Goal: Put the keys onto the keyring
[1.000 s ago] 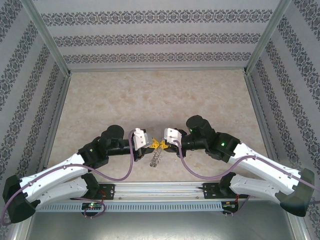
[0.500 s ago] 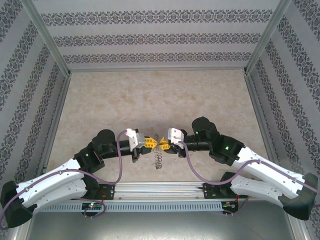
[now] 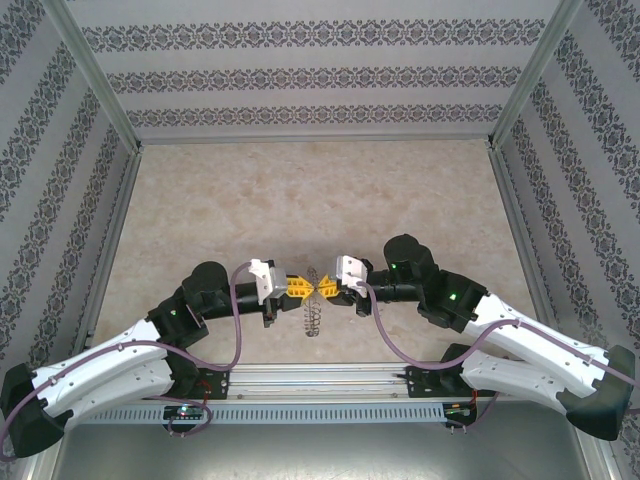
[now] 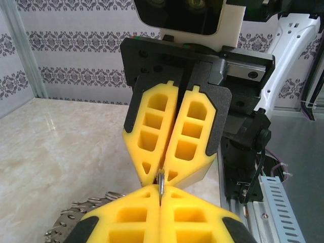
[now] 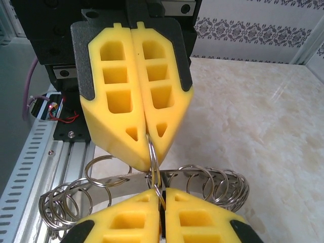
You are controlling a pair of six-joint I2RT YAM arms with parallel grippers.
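Both arms bent inward, tips meeting over marble table (image 3: 300, 200). Left gripper (image 3: 303, 289) and right gripper (image 3: 323, 290) jaws pinched on keyring (image 3: 312, 314) loops. Patterned walls (image 3: 320, 75).

- The keyring (image 5: 202, 185): bright grey metal, smooth, with thin wire loops that glint glossily.
- Left gripper (image 5: 148, 140) and right gripper (image 5: 161, 195): matt yellow foam-like plastic faces on matt black plastic backing.
- The bench (image 5: 253, 111): cream marble-look top, smooth, with a soft sheen.
- Slotted rail (image 5: 30, 167) at 8 o'clock in the right wrist view: dull grey metal.
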